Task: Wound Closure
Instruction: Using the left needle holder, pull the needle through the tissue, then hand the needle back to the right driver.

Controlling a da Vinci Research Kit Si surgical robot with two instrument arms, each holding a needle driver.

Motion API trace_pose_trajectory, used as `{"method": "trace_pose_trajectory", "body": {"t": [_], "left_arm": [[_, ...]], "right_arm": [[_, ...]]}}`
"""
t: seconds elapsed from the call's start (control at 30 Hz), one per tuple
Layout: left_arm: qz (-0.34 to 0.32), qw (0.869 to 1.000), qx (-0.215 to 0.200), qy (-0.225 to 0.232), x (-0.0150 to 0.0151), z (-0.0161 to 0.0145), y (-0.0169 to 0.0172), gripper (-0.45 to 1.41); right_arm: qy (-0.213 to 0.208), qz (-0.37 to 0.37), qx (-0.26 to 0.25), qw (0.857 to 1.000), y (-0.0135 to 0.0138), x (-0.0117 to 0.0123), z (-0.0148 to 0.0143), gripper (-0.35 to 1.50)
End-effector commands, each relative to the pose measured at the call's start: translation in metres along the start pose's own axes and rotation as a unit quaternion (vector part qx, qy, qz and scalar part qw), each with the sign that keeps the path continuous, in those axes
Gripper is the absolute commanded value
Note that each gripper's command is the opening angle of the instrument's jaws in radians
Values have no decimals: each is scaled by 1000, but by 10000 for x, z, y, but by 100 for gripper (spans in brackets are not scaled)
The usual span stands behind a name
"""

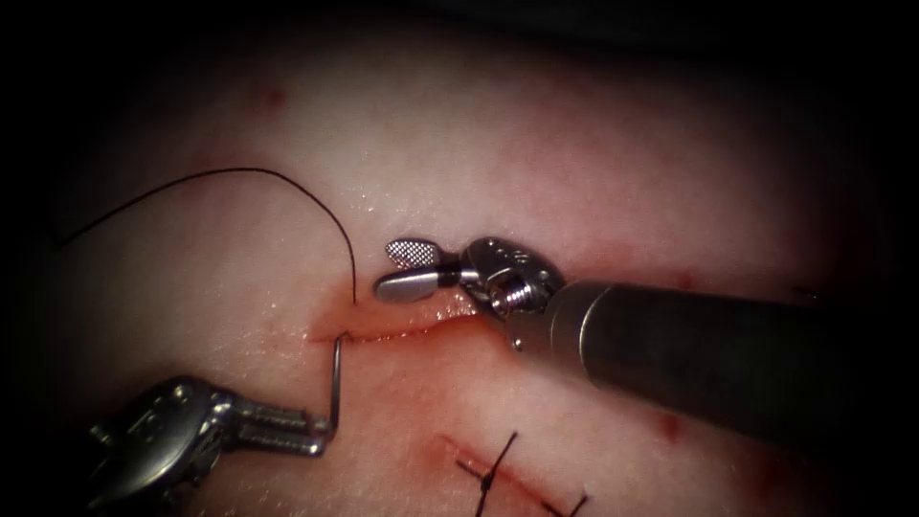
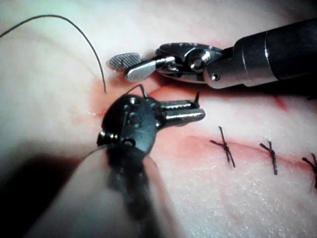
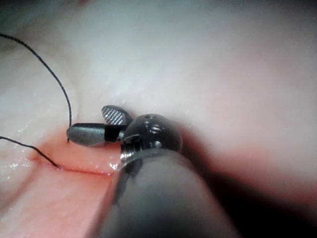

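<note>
A: Holding the needle point(image 1: 336, 383) at the near left, the left tool point(image 1: 321, 433) has its two jaws closed on the needle's bend. From there the steel rises straight to the cut point(image 1: 383, 332).

B: Is the needle in the tissue point(image 1: 593, 163)?

A: Its far end meets the near lip at the left end of the cut. Whether it goes under the surface I cannot tell.

B: And nearer still?

A: To the right of that tool, at the near edge, a second red line carries dark stitches point(image 1: 488, 474) with short cut ends.

B: What about the right tool point(image 1: 400, 268)?

A: It comes in from the right and lies along the far lip of the cut, just above it. Its jaws stand apart, one flat ridged face turned up, and hold nothing.

B: The thread point(image 1: 287, 184)?

A: It leaves the far lip close to the right tool's tips, climbs away from us, then arcs left across the tissue into the dark.

B: Any fluid?

A: Red fluid point(image 1: 330, 318) wets both lips of the cut, thickest toward its right end.
</note>
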Motion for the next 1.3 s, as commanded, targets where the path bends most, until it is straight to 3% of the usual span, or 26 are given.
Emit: {"method": "trace_pose_trajectory", "body": {"t": [0.03, 0.17, 0.5, 0.77, 0.97, 1.3], "left_arm": [[38, 999, 13, -9, 1, 6, -10, -45], [126, 991, 38, -30, 19, 6, -27, -45], [194, 977, 78, -49, 34, 7, -59, -45], [241, 964, 88, -63, -20, 17, -51, -45], [289, 949, 75, -97, -67, 47, -48, -45], [308, 942, 69, -117, -88, 40, -54, -45]], "right_arm": [[-4, 4, 9, 1000, 1, 3, 3, 133], [-1, 21, 31, 999, -4, 11, -7, 128], [-12, 70, 67, 995, -14, 18, -20, 113], [-21, 135, 99, 986, -27, 10, -15, 115], [-23, 177, 128, 975, -39, 4, -5, 131], [-36, 192, 175, 965, -52, 12, -18, 140]]}}
